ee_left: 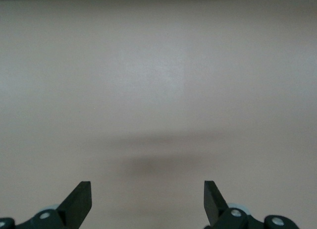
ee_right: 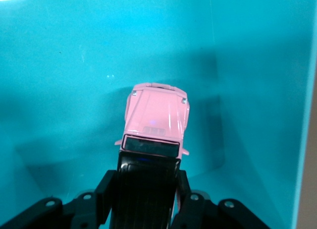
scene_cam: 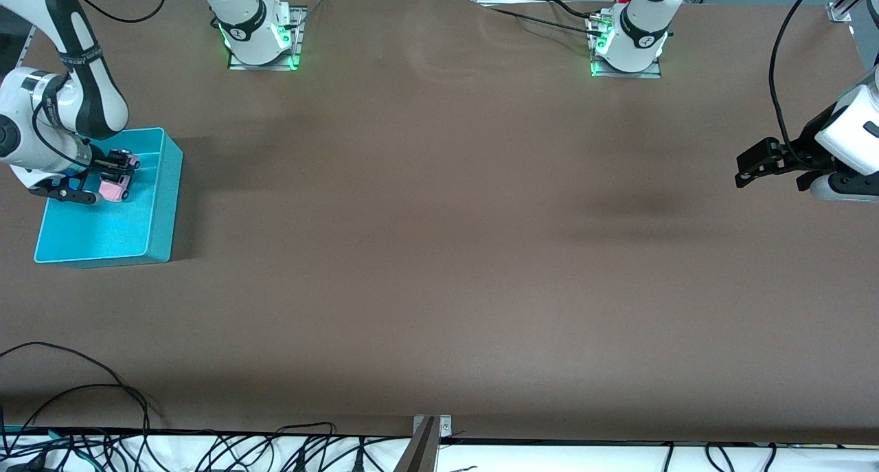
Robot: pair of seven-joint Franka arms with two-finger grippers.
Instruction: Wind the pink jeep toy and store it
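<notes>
Two arms show in the front view: the right gripper (scene_cam: pixel 103 176) hangs inside the turquoise bin (scene_cam: pixel 161 204) at the right arm's end of the table, clamped on the pink jeep toy (scene_cam: pixel 118 183), while the left gripper (scene_cam: pixel 768 164) waits over bare tabletop at the left arm's end, well apart. The left wrist view shows only the brown table (ee_left: pixel 158 90) between its widely parted jaws, holding nothing. In the right wrist view the jeep (ee_right: pixel 156 122) is pinched at its black roof (ee_right: pixel 146 189), nose pointing down toward the bin floor (ee_right: pixel 74 80). Judging from this, storing is nearly done: lower until the toy meets the floor, then release gently so it neither drops nor rolls. The bin's wall (ee_right: pixel 257 90) beside the toy is the only obstacle.
</notes>
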